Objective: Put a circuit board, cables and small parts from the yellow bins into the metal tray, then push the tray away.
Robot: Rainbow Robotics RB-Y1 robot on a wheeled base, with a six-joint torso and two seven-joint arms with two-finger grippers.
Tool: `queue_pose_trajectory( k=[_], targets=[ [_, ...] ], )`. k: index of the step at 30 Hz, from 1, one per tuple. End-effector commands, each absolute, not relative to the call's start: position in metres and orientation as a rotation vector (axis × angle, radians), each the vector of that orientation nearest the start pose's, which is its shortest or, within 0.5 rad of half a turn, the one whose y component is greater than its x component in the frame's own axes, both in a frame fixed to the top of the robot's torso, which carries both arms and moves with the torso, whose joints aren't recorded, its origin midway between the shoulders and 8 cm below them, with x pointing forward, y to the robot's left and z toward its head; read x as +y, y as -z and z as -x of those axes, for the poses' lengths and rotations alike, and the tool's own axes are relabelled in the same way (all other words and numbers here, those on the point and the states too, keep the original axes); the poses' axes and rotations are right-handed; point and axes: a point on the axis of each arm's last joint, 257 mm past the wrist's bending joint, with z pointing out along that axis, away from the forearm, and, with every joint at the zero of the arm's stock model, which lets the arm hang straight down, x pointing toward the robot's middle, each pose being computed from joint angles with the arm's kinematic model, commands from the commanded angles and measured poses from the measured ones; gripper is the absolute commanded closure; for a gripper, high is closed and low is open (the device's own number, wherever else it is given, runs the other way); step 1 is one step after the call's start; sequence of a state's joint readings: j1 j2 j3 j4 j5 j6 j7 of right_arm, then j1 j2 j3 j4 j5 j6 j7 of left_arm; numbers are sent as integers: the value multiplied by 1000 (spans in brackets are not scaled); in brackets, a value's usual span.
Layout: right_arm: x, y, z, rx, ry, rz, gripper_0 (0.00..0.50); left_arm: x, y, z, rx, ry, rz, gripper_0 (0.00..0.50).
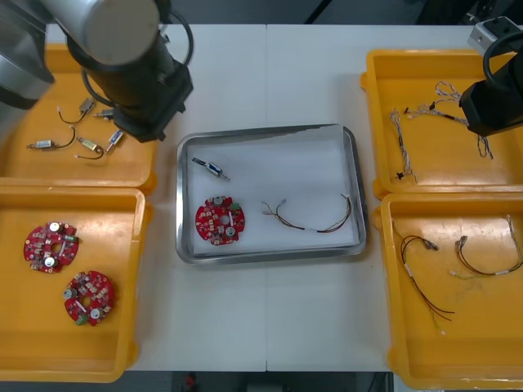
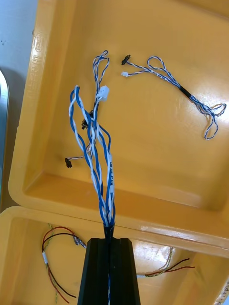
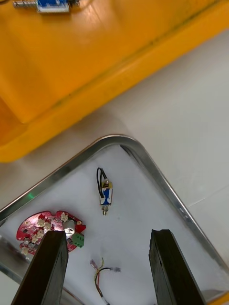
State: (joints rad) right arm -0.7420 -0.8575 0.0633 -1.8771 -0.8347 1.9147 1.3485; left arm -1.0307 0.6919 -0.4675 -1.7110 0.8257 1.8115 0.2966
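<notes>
Cable step: right gripper [image 2: 109, 237], at two o'clock, pinches a blue and white cable [image 2: 95, 143] over its yellow bin [image 2: 157, 157]; left gripper [image 3: 109, 234] open at ten o'clock; next, likely a carry to the metal tray [image 1: 354, 163].

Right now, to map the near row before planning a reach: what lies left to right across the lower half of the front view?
left yellow bin → metal tray, holding a circuit board and then a cable → right yellow bin

Tray [image 1: 270, 130] between bins [image 1: 409, 72] (board [image 1: 219, 220] inside)
</notes>
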Motion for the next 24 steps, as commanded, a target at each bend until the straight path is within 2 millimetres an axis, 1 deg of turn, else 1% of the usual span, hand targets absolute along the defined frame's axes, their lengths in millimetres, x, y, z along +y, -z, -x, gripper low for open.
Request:
queue_pose_trajectory(
  k=[1,3,4,6,7,9,10,12,13,15,16,19,20,21,22,24],
  targets=[
    [-310,69,-477,2569,208,461,500,205,24,-523,2181,448,1443,0],
    [-302,68,-478,2565,190,488,500,223,13,-522,2163,463,1497,0],
    [-300,68,-478,2563,185,498,500,227,10,-522,2157,467,1505,0],
    [-288,69,-476,2564,164,546,500,246,1,-523,2130,467,1556,0],
    [-284,69,-476,2564,161,562,500,251,0,-523,2125,466,1567,0],
    [-271,72,-474,2566,170,634,500,270,-6,-527,2085,465,1612,0],
    [-269,72,-474,2566,178,650,500,274,-8,-528,2076,465,1620,0],
    [-251,77,-475,2552,183,726,500,292,-11,-534,2032,470,1661,0],
    [-247,79,-476,2546,183,745,500,296,-11,-536,2021,471,1673,0],
    [-227,85,-480,2514,180,818,500,314,-12,-543,1982,482,1713,0],
    [-223,87,-481,2508,180,832,500,317,-12,-544,1976,482,1720,0],
    [-190,99,-485,2450,152,935,500,340,-6,-552,1971,453,1720,0],
    [-184,101,-486,2436,146,954,500,345,-5,-554,1968,449,1724,0],
    [-172,105,-487,2415,134,984,500,353,-3,-557,1960,444,1726,0],
    [-168,107,-487,2404,133,999,500,358,-3,-559,1952,442,1730,0],
    [-147,113,-490,2354,126,1059,500,373,1,-566,1936,444,1738,0]
  ],
)
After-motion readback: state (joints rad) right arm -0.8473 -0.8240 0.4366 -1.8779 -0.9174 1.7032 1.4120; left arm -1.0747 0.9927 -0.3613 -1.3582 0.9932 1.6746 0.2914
